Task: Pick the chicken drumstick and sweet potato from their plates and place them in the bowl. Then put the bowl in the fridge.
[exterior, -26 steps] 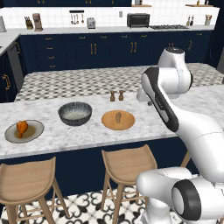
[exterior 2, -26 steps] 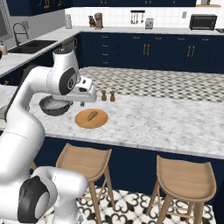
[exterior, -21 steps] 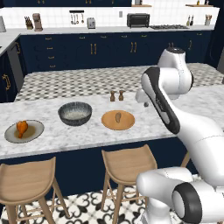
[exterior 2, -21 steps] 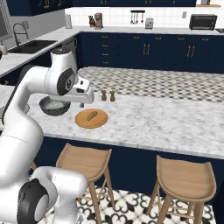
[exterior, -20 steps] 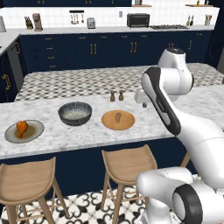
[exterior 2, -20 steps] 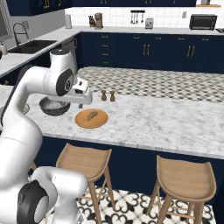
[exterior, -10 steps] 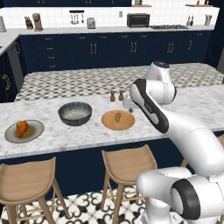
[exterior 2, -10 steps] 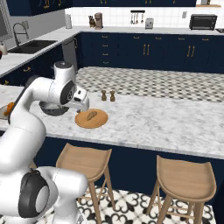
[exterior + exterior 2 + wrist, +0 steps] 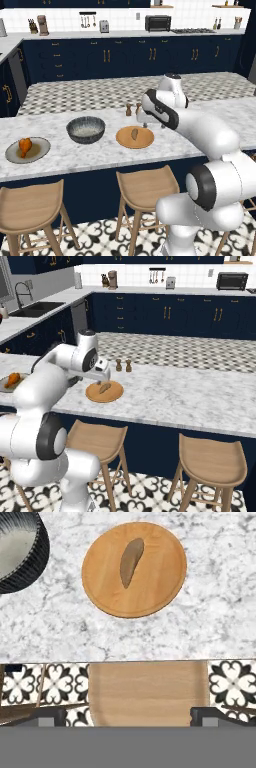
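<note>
Tan-brown sweet potato (image 9: 131,561) lying on the round wooden plate (image 9: 165,587) in the upper centre of the frame, on marble counter (image 9: 210,622). Dark ribbed bowl (image 9: 30,562) cut off at the upper left, just beside the plate but apart. Wooden stool seat (image 9: 147,692) and patterned floor tiles (image 9: 230,682) across the lower part, with 2 dark fingertips (image 9: 50,716) set wide apart at the bottom.

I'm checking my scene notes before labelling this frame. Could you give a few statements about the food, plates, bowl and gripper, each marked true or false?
1. The sweet potato lies on the wooden plate. True.
2. The drumstick is in the bowl. False: it lies on the grey-green plate.
3. The gripper is open and holds nothing. True.
4. The bowl stands on a stool. False: it stands on the marble counter, between the two plates.
</note>
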Controlling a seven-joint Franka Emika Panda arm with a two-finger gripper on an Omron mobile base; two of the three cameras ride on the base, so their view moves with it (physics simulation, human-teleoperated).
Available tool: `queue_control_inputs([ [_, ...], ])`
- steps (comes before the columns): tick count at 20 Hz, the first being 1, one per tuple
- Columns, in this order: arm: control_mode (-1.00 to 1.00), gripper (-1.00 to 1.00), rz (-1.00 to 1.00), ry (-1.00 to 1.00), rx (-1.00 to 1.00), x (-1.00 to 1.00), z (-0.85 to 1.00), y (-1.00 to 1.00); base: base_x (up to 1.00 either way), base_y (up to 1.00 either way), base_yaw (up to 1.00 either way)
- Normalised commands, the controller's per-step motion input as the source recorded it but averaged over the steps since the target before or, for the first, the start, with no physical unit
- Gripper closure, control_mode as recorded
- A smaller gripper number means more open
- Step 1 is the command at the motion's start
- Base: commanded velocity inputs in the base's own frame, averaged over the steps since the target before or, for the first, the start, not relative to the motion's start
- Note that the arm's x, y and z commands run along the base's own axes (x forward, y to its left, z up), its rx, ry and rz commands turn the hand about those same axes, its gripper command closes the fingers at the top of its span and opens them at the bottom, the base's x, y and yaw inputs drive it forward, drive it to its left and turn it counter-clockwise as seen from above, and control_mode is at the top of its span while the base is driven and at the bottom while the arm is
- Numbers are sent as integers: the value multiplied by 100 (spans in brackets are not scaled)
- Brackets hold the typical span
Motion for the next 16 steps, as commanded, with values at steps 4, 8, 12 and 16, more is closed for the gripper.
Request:
queue_control_inputs([
  [4, -100, -100, 0, 7, -1, 62, -47, 0, 0, 0, 0],
  [8, -100, -100, 0, 5, -1, 71, -33, 0, 0, 0, 0],
  [12, -100, -100, 0, 3, -1, 58, -37, 0, 0, 0, 0],
  [16, -100, -100, -1, 1, -1, 41, -42, 0, 0, 0, 0],
])
